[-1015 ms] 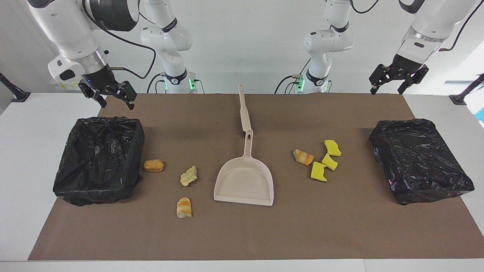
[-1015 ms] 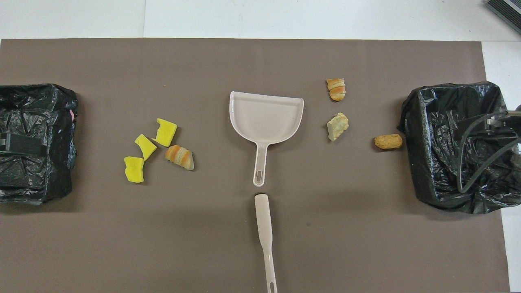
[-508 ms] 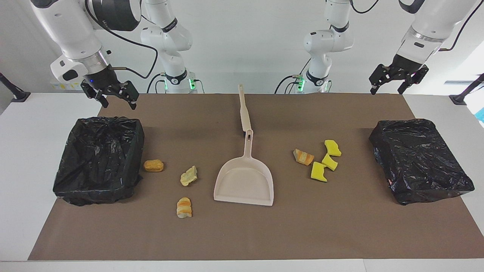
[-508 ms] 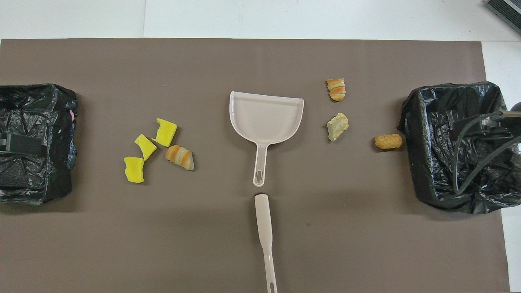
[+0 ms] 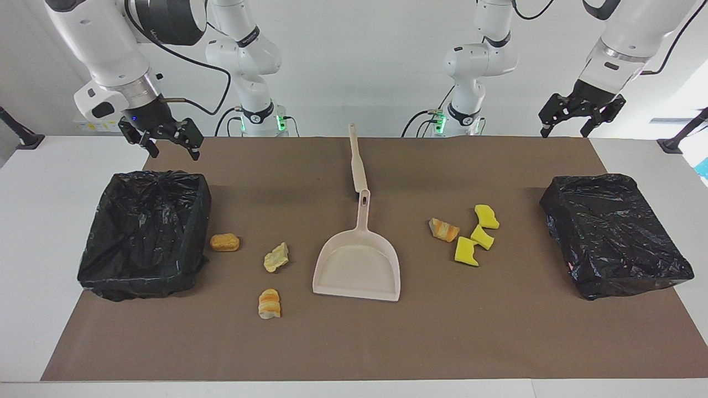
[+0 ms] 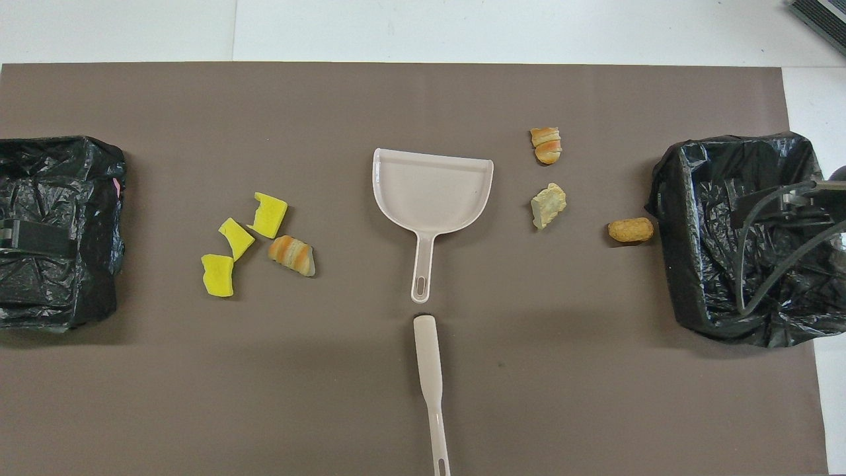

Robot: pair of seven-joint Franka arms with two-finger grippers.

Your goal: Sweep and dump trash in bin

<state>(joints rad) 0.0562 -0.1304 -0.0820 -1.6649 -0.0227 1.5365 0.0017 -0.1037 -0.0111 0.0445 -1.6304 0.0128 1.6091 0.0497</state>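
Several trash scraps lie on the brown mat. Three yellow sponge pieces and a striped bread chunk lie toward the left arm's end. A tan nugget, a pale chunk and a striped chunk lie toward the right arm's end. The beige dustpan lies mid-mat, with the brush just nearer to the robots. My right gripper hangs open and empty over the mat edge by the right-end bin. My left gripper hangs open and empty above the table by the left-end bin.
Both bins are lined with black bags, one at each end of the mat. The right-end bin stands open beside the tan nugget. The left-end bin stands a little apart from the sponge pieces.
My right gripper has stayed almost exactly in place. My left gripper has stayed in place. Nothing on the mat has moved.
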